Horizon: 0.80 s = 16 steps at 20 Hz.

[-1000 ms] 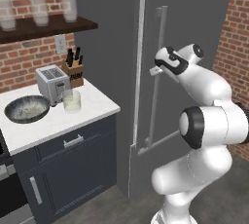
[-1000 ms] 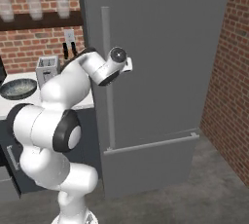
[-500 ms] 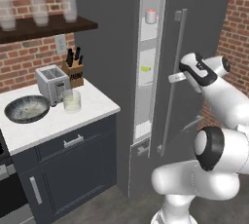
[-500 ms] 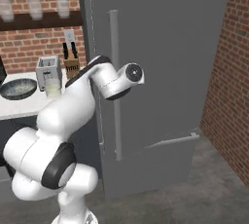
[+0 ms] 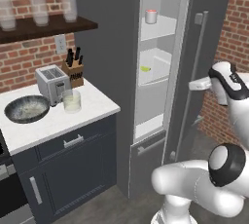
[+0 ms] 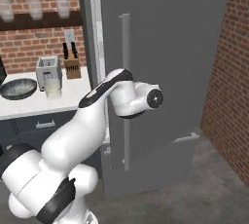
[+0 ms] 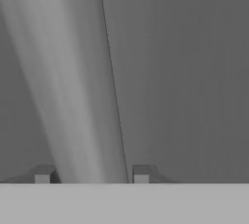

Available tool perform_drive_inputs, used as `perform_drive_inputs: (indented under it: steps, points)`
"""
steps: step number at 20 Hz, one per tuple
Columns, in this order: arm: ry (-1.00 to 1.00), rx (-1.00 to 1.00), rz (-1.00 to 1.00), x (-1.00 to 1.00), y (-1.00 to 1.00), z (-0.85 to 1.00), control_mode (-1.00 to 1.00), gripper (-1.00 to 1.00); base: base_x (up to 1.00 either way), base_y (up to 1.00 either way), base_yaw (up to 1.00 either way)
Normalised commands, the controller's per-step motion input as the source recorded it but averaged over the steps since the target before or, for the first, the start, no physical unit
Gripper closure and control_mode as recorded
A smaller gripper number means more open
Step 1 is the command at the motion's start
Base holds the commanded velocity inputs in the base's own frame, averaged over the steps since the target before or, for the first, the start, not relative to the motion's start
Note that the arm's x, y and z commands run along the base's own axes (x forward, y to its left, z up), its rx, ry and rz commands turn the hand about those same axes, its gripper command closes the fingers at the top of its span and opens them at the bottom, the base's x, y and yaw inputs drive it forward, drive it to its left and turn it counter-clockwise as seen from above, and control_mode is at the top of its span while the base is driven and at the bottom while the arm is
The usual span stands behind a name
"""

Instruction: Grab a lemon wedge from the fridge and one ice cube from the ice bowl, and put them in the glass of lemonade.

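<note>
The gripper [image 7: 91, 175] has its fingers either side of the fridge's bar handle [image 7: 73, 82], which fills the gap between them; whether they are clamped on it or just loosening cannot be told. Beyond it, the fridge [image 5: 102, 47] door has swung from shut to well ajar over the last second, exposing the white shelves. The lemon wedge [image 5: 145, 68] lies on the middle shelf, now reachable. Farther left, the glass of lemonade [image 5: 71, 101] stands on the counter beside the ice bowl [image 5: 26, 109].
</note>
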Motion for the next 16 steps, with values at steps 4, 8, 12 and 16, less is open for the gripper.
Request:
perform_drive_inputs:
  steps: [4, 8, 12, 16]
  points:
    - [-0.04, 0.15, -0.02, -0.35, -1.00, 0.37, -1.00, 1.00, 0.00, 0.00, 0.00]
    - [-0.01, 0.15, -0.04, -0.29, -1.00, 0.31, -1.00, 1.00, 0.00, 0.00, 0.00]
    - [0.00, 0.12, -0.04, -0.25, -1.00, 0.35, -1.00, 1.00, 0.00, 0.00, 0.00]
    - [0.00, 0.11, -0.07, -0.21, -1.00, 0.35, -1.00, 1.00, 0.00, 0.00, 0.00]
